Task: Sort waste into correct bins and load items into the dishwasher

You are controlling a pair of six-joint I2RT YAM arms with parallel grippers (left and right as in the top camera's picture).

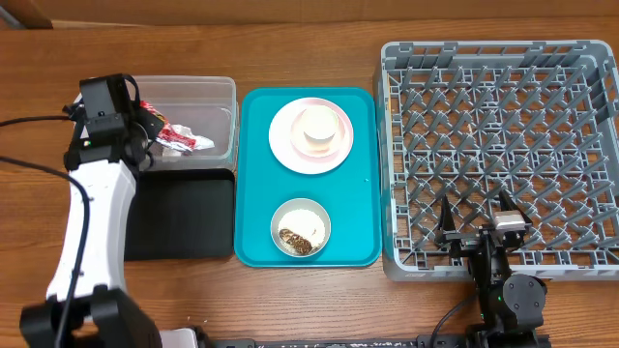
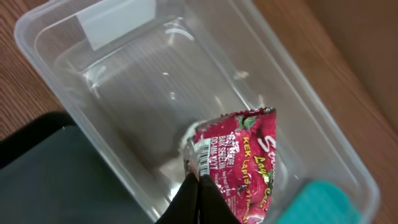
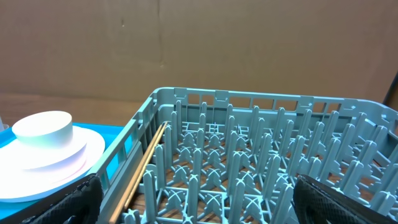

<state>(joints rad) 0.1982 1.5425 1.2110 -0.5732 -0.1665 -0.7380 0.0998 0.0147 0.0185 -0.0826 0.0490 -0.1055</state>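
Note:
My left gripper (image 1: 147, 124) hangs over the clear tub (image 1: 221, 93), shut on an edge of the red-and-silver candy wrapper (image 2: 239, 162). A crumpled white tissue (image 1: 198, 143) lies in the tub beside the wrapper (image 1: 172, 134). The black tray (image 1: 184, 217) sits in front of the tub. On the teal tray (image 1: 363, 208), the pale plate (image 1: 309, 135) carries the white cup (image 1: 317, 128), and the white bowl (image 1: 301, 228) holds food scraps (image 1: 295, 239). My right gripper (image 1: 476, 217) stands open and empty over the front edge of the grey rack (image 1: 503, 145).
The teal tray lies between the bins and the rack. In the right wrist view the rack's upright pegs (image 3: 249, 155) fill the space between my fingers, with the plate (image 3: 74, 158) and cup (image 3: 42, 132) at left. Cables trail at the table's left.

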